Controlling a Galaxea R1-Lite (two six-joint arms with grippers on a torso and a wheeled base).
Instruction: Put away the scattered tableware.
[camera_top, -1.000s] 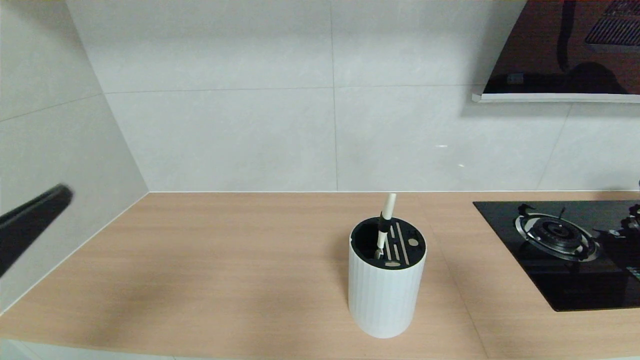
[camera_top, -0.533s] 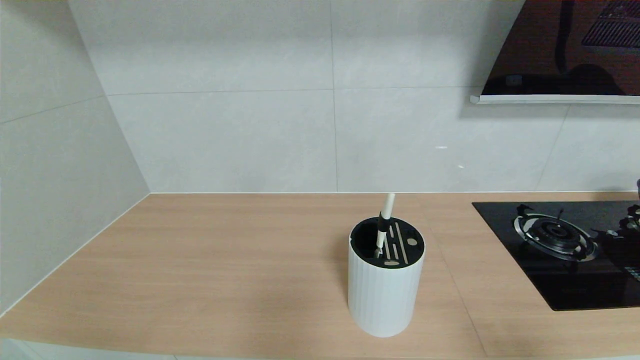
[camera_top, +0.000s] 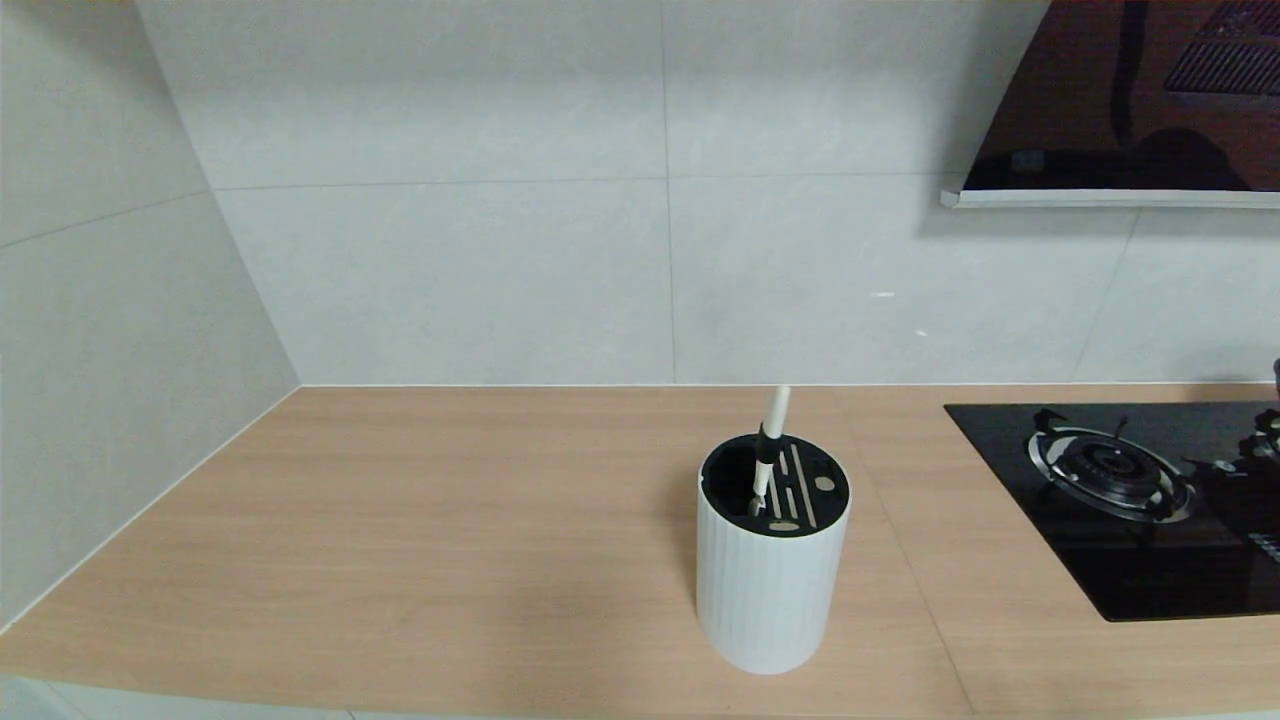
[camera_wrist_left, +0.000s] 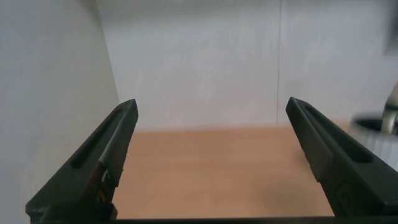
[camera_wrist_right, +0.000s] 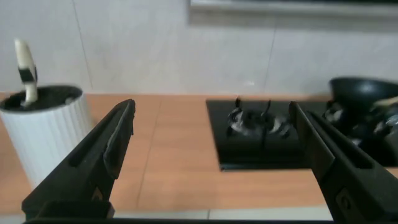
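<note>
Holder (camera_top: 772, 590), white and ribbed, is standing upright on the wooden countertop (camera_top: 450, 540). It is sitting right of centre from the robot's side and near the front edge. A black insert (camera_top: 800, 487) with narrow slots is capping its top.

One utensil (camera_top: 771, 437), cream-handled with a dark band, is standing in the holder with its handle up, leaning slightly toward the tiled wall (camera_top: 450, 250). It is entering the insert at the edge of the large open pocket, just beside the slots; which compartment it is in cannot be told. Its working end is hidden inside, so its type is not recorded.

A black glass hob (camera_top: 1100, 560) is lying flush in the countertop to the holder's right, apart from it, with a metal burner (camera_top: 1112, 468) showing on it. A dark range hood (camera_top: 1130, 100) is hanging on the wall above the hob. In the right wrist view a dark pan (camera_wrist_right: 364, 93) is sitting on the far part of the hob.

The left gripper (camera_wrist_left: 211, 104) is drawn back in front of the countertop, facing the walls. Its two fingers (camera_wrist_left: 109, 155) are spread wide, with only countertop and wall showing between them.

The right gripper (camera_wrist_right: 211, 106) is likewise spread wide. It is facing the strip of countertop between holder and hob, with one finger toward each.
</note>
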